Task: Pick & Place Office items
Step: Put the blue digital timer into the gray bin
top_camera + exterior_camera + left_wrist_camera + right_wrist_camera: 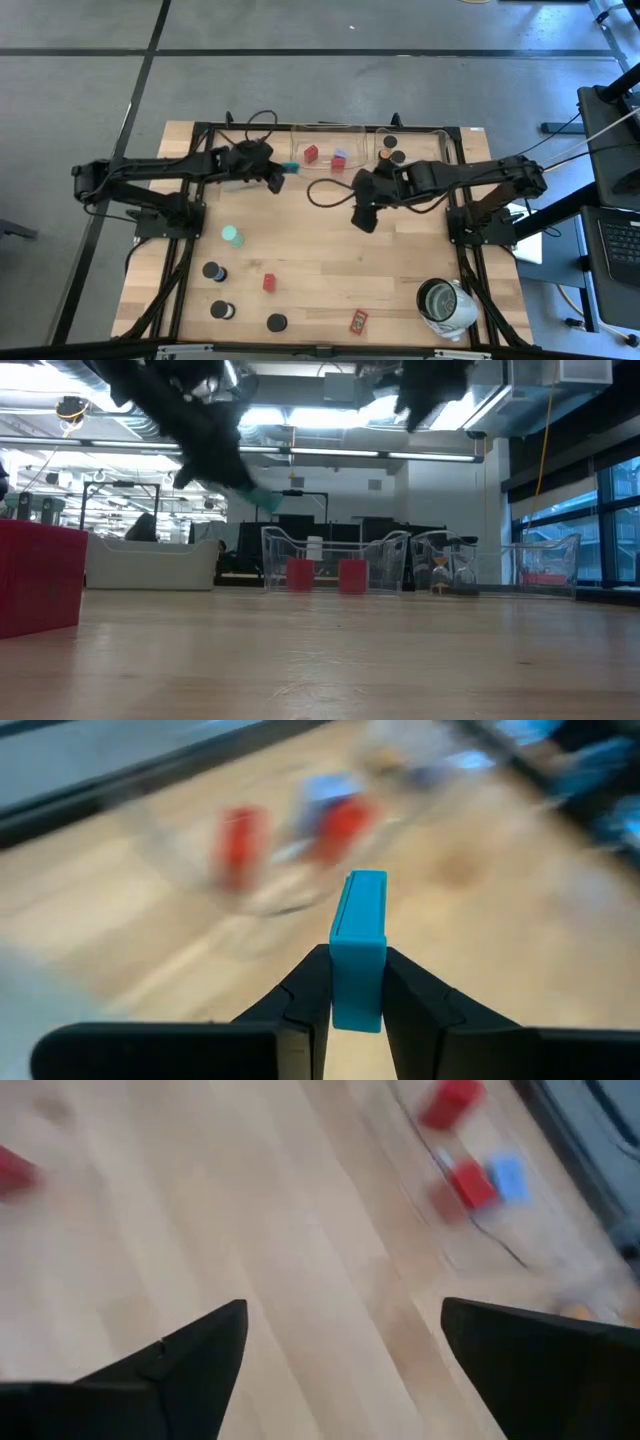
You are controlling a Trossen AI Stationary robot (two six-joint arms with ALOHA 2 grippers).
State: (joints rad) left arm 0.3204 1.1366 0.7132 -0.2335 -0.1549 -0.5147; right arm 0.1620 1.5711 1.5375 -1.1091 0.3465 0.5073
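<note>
**Left gripper holds teal block near the trays; right gripper open and empty**

The left gripper point(357, 1010) is clamped on a teal rectangular plastic block point(358, 948), which stands upright between the two dark fingers point(300, 1005). In the high view this gripper point(277, 176) sits raised above the light wooden table point(320, 270), close to the near edge of the clear plastic tray point(325, 150) at the back of the table, with the teal block point(291, 168) pointing toward that tray. The low view shows the block point(262, 499) well above the table surface.

The right gripper point(345, 1350) has its fingers spread wide with only bare wood between them; it holds nothing. In the high view it point(364, 218) hangs over the middle of the table, in front of the trays.

Inside the clear tray lie a red block point(311, 154) and, beside it, a pale-blue cube point(340, 157) that touches or nearly touches a second red piece; which, I cannot tell. The neighbouring clear tray point(412, 140) holds dark round caps point(391, 157).

Still on the open table: a green disc point(232, 236), three black round caps point(214, 271) point(221, 310) point(276, 322), a small red block point(269, 283) and a red rectangular piece point(358, 321). A silvery-white round container point(445, 304) stands at the front right corner.
</note>
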